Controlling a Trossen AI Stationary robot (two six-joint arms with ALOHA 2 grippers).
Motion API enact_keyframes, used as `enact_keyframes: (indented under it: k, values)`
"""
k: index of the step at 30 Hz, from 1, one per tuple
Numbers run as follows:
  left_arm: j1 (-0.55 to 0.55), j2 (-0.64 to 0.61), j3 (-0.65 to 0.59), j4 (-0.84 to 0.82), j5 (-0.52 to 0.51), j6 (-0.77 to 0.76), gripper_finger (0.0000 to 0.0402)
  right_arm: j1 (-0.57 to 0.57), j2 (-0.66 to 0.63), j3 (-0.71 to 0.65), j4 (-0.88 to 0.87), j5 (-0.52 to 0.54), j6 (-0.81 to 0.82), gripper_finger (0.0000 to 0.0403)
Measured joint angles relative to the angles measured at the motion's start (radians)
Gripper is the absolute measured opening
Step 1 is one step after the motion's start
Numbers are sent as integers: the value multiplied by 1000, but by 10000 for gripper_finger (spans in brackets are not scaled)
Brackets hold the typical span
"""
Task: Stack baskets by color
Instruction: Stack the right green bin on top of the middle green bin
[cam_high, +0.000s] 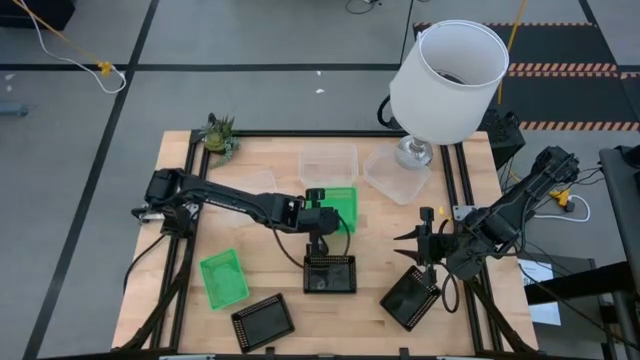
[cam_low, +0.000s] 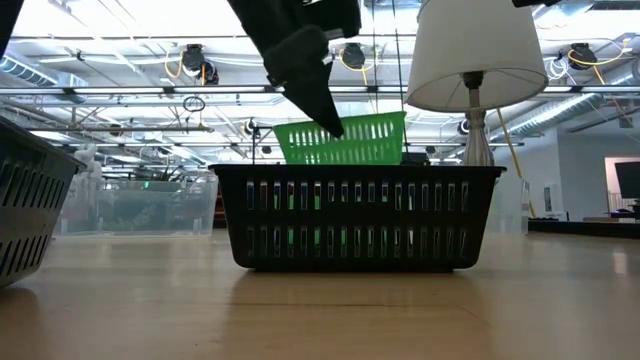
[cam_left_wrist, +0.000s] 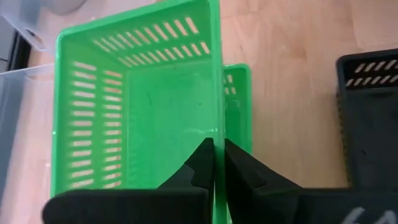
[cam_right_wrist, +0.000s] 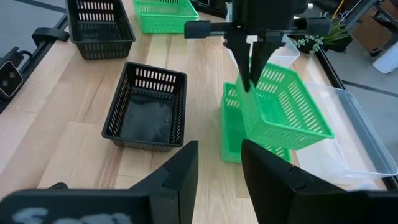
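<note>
My left gripper (cam_right_wrist: 252, 84) is shut on a bright green basket (cam_right_wrist: 289, 109) at mid-table, which hangs tilted over a second green basket (cam_right_wrist: 231, 138) standing on the wood. A third green basket (cam_high: 223, 277) lies near the front left. One black basket (cam_high: 330, 272) sits just in front of the left gripper, another (cam_high: 263, 320) is at the front edge, and a third (cam_high: 410, 297) lies below my right gripper (cam_high: 420, 245). That gripper is open, with nothing between its fingers. Clear baskets (cam_high: 328, 165) (cam_high: 395, 177) stand at the back. My left gripper pinches one side wall of the green basket at its rim (cam_left_wrist: 218, 124), with one finger (cam_left_wrist: 199, 163) inside the basket and the other outside. The fingers slant down from above. The basket hangs tilted below them; whether it touches the green basket underneath, I cannot tell.
A big white lamp (cam_high: 447, 80) stands at the back right beside the clear baskets. A small plant (cam_high: 219, 137) sits at the back left corner. Bare wood shows between the black basket in the middle and the front-left green one.
</note>
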Motion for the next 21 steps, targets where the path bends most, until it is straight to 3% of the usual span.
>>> enact_keyframes:
  k: [4,12,21]
  values:
    - [-1,14,0,10,33,10,8,0,0,0,0,0,0,115]
    - [4,64,-2,9,36,32,33,0,0,0,3,-2,0,115]
    - [15,60,0,-19,32,13,8,0,0,0,3,-4,0,115]
